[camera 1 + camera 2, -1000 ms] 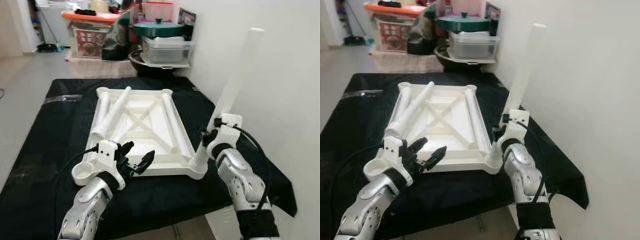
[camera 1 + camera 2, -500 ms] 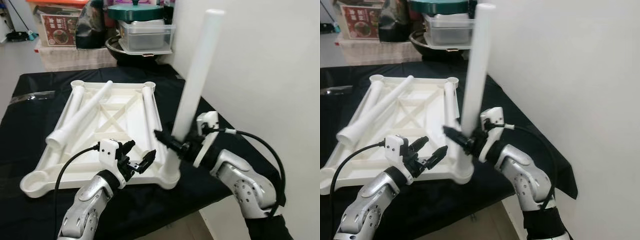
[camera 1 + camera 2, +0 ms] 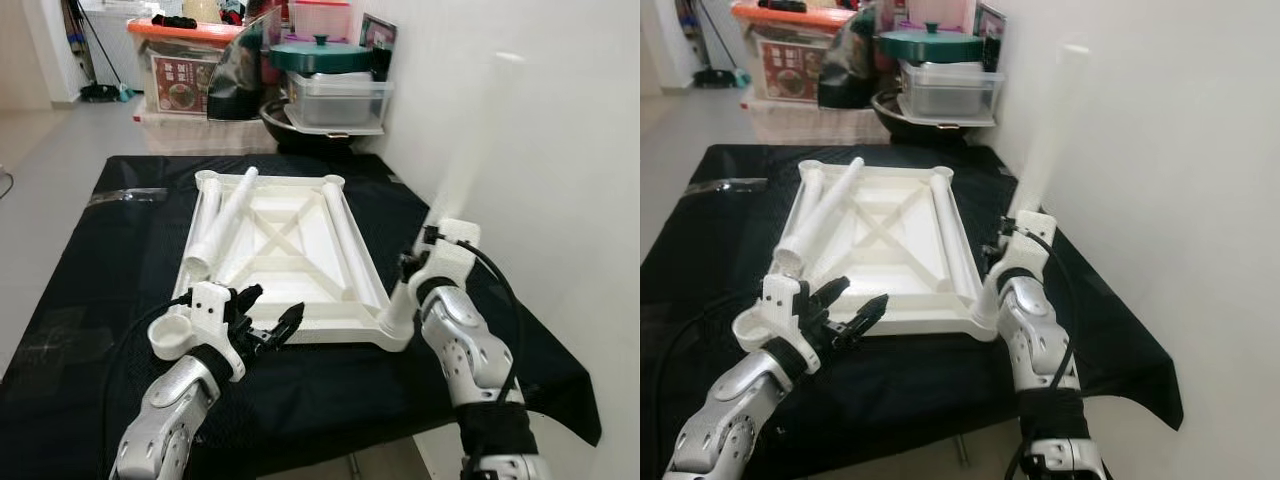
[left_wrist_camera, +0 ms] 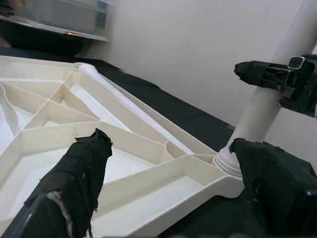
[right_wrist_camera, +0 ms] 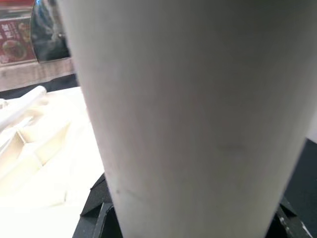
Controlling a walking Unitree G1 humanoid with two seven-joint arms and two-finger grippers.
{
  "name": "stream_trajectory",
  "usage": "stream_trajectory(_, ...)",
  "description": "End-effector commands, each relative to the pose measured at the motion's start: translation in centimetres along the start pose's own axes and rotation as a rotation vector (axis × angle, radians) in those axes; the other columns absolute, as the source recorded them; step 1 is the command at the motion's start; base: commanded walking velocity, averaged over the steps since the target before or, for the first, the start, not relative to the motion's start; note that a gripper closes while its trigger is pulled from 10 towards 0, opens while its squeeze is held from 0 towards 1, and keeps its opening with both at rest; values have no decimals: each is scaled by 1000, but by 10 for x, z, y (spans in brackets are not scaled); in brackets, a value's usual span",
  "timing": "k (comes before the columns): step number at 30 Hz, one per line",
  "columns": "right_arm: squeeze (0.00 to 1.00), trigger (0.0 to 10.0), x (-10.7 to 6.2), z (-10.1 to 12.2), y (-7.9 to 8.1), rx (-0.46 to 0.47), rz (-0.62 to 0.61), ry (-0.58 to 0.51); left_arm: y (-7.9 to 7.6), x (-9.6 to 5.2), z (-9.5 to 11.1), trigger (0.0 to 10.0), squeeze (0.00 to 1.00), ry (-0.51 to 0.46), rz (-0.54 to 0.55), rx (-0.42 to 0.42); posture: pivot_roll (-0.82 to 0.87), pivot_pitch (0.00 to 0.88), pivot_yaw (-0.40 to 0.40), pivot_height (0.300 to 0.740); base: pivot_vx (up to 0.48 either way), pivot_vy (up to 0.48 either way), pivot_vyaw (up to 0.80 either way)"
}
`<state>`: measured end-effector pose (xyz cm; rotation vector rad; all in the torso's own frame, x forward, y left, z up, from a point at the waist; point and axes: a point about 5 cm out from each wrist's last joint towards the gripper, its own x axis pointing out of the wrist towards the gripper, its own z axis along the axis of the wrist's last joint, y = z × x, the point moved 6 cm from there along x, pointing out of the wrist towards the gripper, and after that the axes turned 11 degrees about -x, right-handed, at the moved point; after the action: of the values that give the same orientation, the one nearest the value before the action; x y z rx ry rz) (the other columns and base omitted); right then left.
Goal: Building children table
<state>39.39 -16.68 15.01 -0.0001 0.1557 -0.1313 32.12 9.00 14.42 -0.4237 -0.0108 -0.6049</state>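
My right hand (image 3: pixel 412 270) is clamped on the white plastic tube leg (image 3: pixel 1040 175), standing in the near corner socket of the upturned white tabletop frame (image 3: pixel 290 255). Left hand (image 3: pixel 262 318) open beside frame. Next: press leg home, keep vertical.

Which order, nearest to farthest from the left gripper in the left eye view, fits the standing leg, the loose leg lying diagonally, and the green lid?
1. Loose leg, lying diagonally ahead of the left gripper.
2. Standing leg, right corner socket.
3. Green lid, far shelf.
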Motion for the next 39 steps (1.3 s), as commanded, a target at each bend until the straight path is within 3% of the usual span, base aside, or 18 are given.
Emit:
stream_trajectory(1,0,10000,-6,-45,3,-1,59,168,-3,2,1,10000,0,0,-12,-4,61,0,-98,740,0,0,0)
stream_trajectory(2,475,10000,-8,-28,19,27,173,91,-3,2,1,10000,0,0,-12,-4,61,0,-100,740,0,0,0)
stream_trajectory(3,475,10000,-8,-28,19,27,173,91,-3,2,1,10000,0,0,-12,-4,61,0,-100,740,0,0,0)
stream_trajectory(4,1000,10000,-13,-7,37,65,317,3,-3,3,1,10000,0,-1,-11,-4,60,0,-100,740,0,0,0)
stream_trajectory(8,1000,10000,-22,9,55,78,489,-57,-2,3,0,10000,0,-1,-10,-4,64,0,-102,740,0,0,0)
stream_trajectory(9,0,10000,-31,23,68,74,638,-104,-2,4,0,10000,0,-2,-9,-3,63,0,-100,740,0,0,0)
stream_trajectory(15,0,10000,-81,40,90,-61,1090,-217,-2,4,-1,10000,0,1,-12,-5,62,0,-99,740,0,0,0)
stream_trajectory(17,0,2431,-88,26,96,-101,1141,-187,-2,4,-1,10000,0,2,-12,-6,64,0,-101,740,0,0,0)
stream_trajectory(19,0,2431,-90,21,98,-106,1153,-175,-2,4,-1,10000,0,2,-12,-6,64,0,-101,740,0,0,0)
stream_trajectory(20,0,0,-83,14,99,-126,1107,-157,-2,4,-1,10000,0,2,-11,-5,70,0,-104,740,0,0,0)
stream_trajectory(24,0,0,-47,3,89,-99,850,-75,-2,4,-2,10000,0,3,-10,-5,70,0,-104,740,0,0,0)
stream_trajectory(25,0,0,1,-16,39,-18,379,57,-3,2,-2,10000,0,4,-10,-7,69,0,-101,740,0,0,0)
stream_trajectory(28,0,0,9,-47,-24,59,-40,189,-3,0,-2,10000,0,3,-8,-7,72,0,-101,740,0,0,0)
stream_trajectory(32,0,0,-4,-62,-44,57,-161,235,-2,-1,-1,10000,0,1,-6,-5,71,0,-100,740,0,0,0)
stream_trajectory(33,0,10000,-8,-61,-30,56,-97,230,-3,-1,-1,10000,0,0,-6,-5,66,0,-97,740,0,0,0)
stream_trajectory(37,0,10000,-14,-44,10,71,98,163,-5,-2,0,10000,0,-3,-9,-5,63,0,-93,740,0,0,0)
stream_trajectory(38,682,10000,-17,-28,26,87,178,89,-7,-2,1,10000,0,-5,-12,-5,61,0,-96,740,0,0,0)
stream_trajectory(39,1000,10000,-19,-13,40,110,261,26,-8,-2,1,10000,0,-10,-14,-5,58,0,-99,740,0,0,0)
